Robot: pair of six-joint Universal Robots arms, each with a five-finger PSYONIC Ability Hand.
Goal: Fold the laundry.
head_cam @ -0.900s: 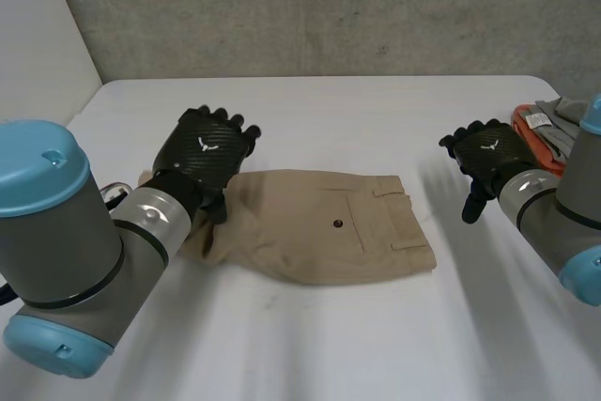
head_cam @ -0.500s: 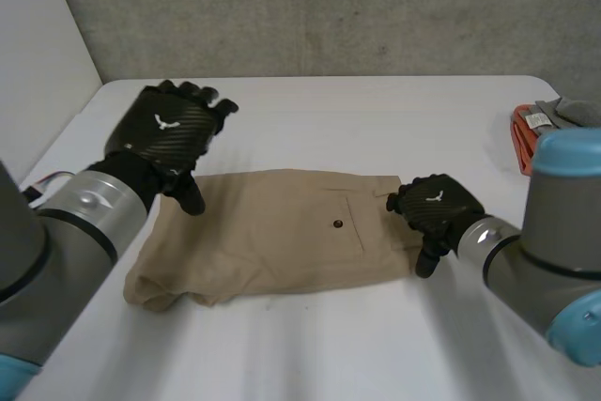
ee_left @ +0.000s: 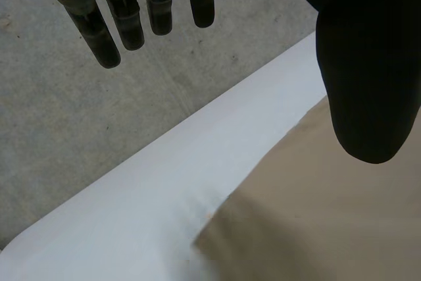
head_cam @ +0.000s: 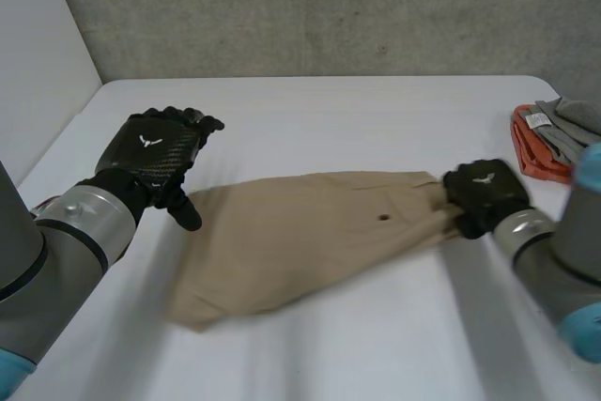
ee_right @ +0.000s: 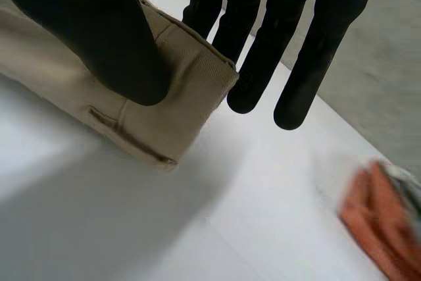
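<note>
Dragged rightward since half a second ago, the khaki trousers [head_cam: 300, 232] now lie stretched slantwise across the middle of the white table [head_cam: 357, 110]. Their waistband end is to the right and the other end is nearer and to the left. The right hand [head_cam: 484, 196] has the waistband corner pinched between its thumb and fingers. The left hand [head_cam: 150, 152] hovers just above the cloth's far-left corner, fingers straight and loose, holding nothing. An orange and grey clothes pile [head_cam: 549, 133] sits at the table's right edge.
</note>
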